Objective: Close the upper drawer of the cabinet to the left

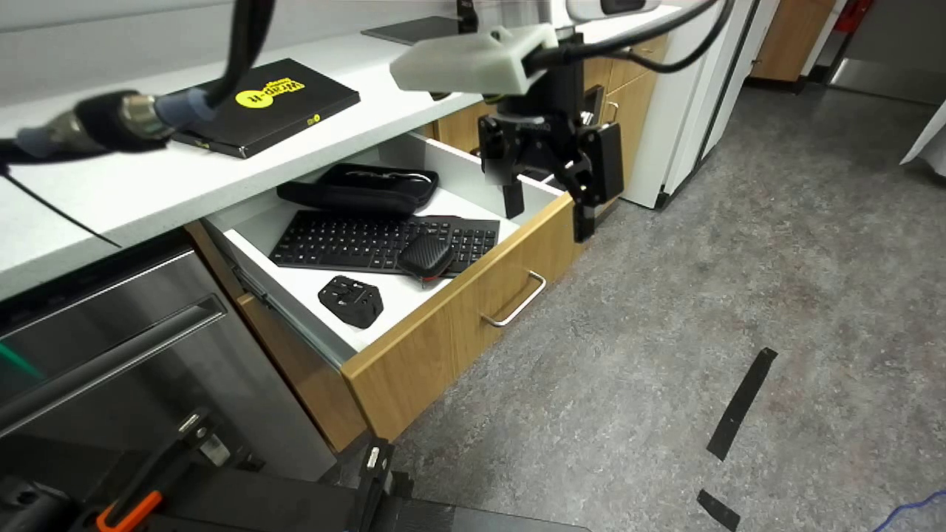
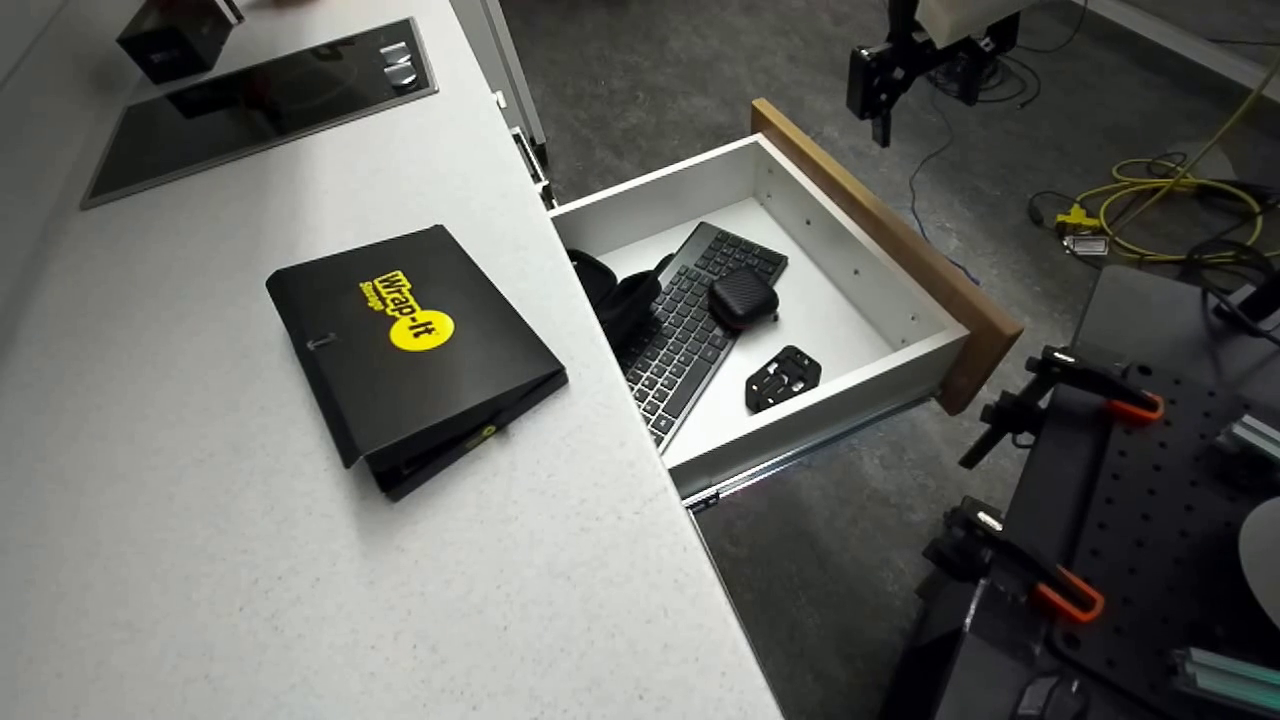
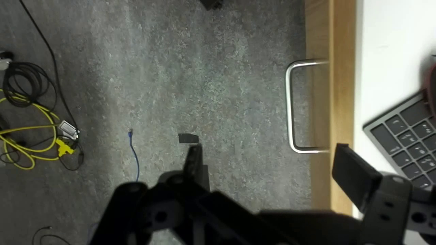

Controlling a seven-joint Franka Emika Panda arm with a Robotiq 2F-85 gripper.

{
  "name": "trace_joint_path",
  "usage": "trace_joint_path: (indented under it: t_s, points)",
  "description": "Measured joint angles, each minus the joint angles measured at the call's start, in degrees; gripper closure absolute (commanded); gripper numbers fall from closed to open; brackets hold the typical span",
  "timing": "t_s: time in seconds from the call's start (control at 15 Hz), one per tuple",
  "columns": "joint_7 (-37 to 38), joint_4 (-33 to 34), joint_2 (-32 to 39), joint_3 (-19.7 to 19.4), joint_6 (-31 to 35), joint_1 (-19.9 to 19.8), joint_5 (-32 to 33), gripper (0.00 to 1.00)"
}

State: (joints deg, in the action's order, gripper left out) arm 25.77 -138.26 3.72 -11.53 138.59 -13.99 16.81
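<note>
The upper drawer (image 1: 451, 347) is pulled far out, with its oak front, white inside and silver bar handle (image 1: 521, 307). It also shows open in an exterior view (image 2: 885, 240). The cabinet (image 2: 480, 580) has a white worktop, also seen in an exterior view (image 1: 96, 207). My gripper (image 1: 548, 213) is open and empty, higher than the drawer front. It also shows in an exterior view (image 2: 925, 112). In the wrist view, my gripper (image 3: 268, 148) has one finger overlapping the front's top edge and one over the floor. The handle (image 3: 289, 105) lies between, further up the picture.
In the drawer lie a keyboard (image 2: 690, 330), a black plug adaptor (image 1: 351, 299), a small black pouch (image 1: 426, 255) and an open black case (image 1: 362, 188). A black box (image 2: 410, 340) lies on the worktop. A steel appliance (image 1: 170, 347) stands beside the drawer. A black table with clamps (image 2: 1150, 520) faces it.
</note>
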Motion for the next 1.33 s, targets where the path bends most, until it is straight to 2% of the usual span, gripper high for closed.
trace_joint_path:
  t_s: [0.47,0.73,1.0,1.33]
  points:
    - [5.10,8.36,14.57,-6.16,2.12,0.04,1.02,0.00]
    - [6.43,14.89,24.35,-7.41,4.87,0.05,-2.49,0.00]
    - [5.15,20.54,31.18,-6.11,5.15,0.02,-11.20,0.00]
    - [-1.26,22.77,32.32,-0.07,2.26,-0.06,-22.38,0.00]
